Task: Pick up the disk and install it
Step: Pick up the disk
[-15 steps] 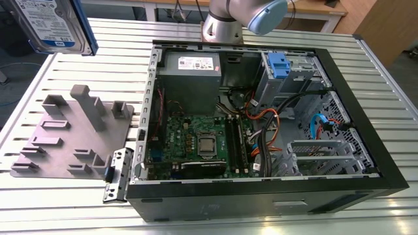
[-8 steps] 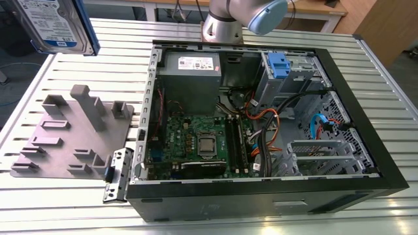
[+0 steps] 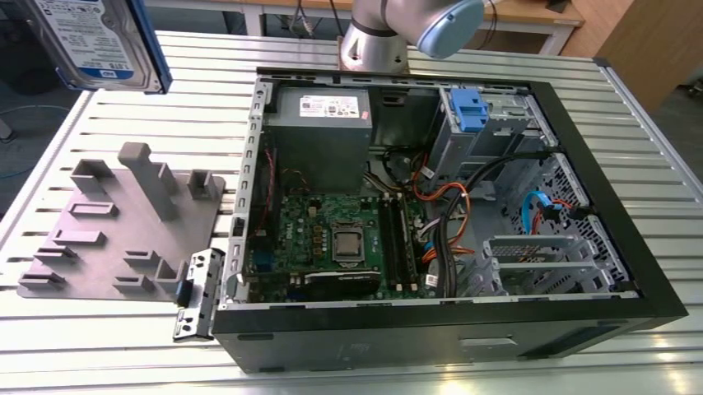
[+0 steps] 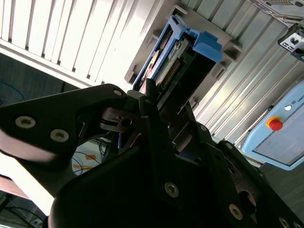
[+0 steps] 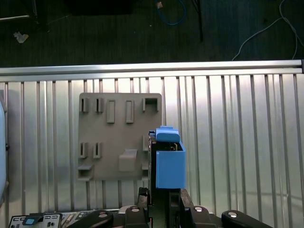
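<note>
1. STATUS. My gripper [image 4: 164, 102] is clenched on the disk [image 4: 183, 61]. In the second wrist view the fingers [image 4: 151, 95] sit against both sides of its near end. The first wrist view shows the disk edge-on w/ a blue side rail toward the camera, directly ahead of the gripper.

2. DISK POS. In the exterior view the disk [image 3: 97, 41] hangs in the air at the exterior view's upper left, label side toward the camera. It touches nothing below it. In the first wrist view it is over the edge of the grey fixture plate [image 5: 118, 137], whose slots look vacant. It is well apart from the open computer case [image 3: 615, 271].

3. STEP IN HAND. Judgement: pick-up is complete and install has not begun. Task approx. at midpoint; transfer phase.

4. NEXT MOVE, REQS (judgement only).
- Travel across the table [image 3: 659, 123] toward the case w/ the grip held firm.
- Likely target is the drive cage [image 3: 500, 123] beside the blue latch [image 3: 467, 111], at the case's far corner.
- Align the rails square to the bay opening before entry.
- Keep clear of the case rim and the loose cables [image 3: 456, 210] near the cage.
</note>
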Tool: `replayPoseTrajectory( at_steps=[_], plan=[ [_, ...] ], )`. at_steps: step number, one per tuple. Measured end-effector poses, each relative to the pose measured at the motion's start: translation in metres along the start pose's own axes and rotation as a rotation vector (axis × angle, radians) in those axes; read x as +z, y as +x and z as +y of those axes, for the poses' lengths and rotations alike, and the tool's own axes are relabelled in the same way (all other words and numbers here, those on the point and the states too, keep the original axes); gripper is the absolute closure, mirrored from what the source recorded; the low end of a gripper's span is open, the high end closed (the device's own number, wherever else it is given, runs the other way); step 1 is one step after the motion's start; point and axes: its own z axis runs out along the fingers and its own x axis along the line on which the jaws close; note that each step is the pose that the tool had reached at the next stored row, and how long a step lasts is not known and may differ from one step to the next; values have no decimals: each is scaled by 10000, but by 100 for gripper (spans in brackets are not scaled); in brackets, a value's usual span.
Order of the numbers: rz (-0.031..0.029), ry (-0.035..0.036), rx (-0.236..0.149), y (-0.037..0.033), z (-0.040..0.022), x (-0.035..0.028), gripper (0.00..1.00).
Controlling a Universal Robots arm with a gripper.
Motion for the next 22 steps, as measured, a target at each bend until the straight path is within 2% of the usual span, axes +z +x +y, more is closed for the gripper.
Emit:
replayPoseTrajectory(
  at_steps=[22],
  plan=[
    [0,0,0,-8,-139,-5,65]
  ],
)
